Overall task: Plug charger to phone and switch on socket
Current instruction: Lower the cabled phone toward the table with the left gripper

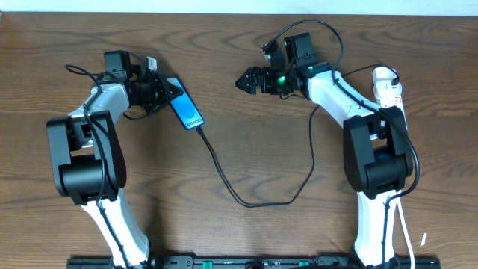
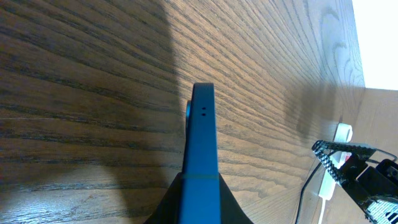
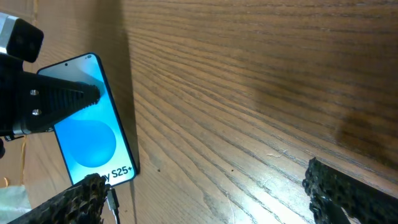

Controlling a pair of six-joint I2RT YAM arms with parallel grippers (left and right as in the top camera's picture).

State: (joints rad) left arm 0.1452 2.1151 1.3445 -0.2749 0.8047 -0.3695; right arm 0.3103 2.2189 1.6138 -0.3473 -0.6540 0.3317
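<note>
The left gripper [image 1: 170, 91] clamps the slim blue-screened phone [image 1: 187, 112] left of centre, while the empty, wide-open right gripper [image 1: 243, 81] may snag the thin black charger cable [image 1: 224, 179] reaching for the white socket strip [image 1: 387, 86].

open tabletop [image 1: 224, 45] lies between phone [image 1: 185, 112] and right gripper [image 1: 243, 80].

Dark wood-grain table [image 1: 45, 232], pale surface [image 1: 224, 6] beyond its far edge.

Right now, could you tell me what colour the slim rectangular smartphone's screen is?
The smartphone screen is bright blue; the right wrist view shows it best.
</note>
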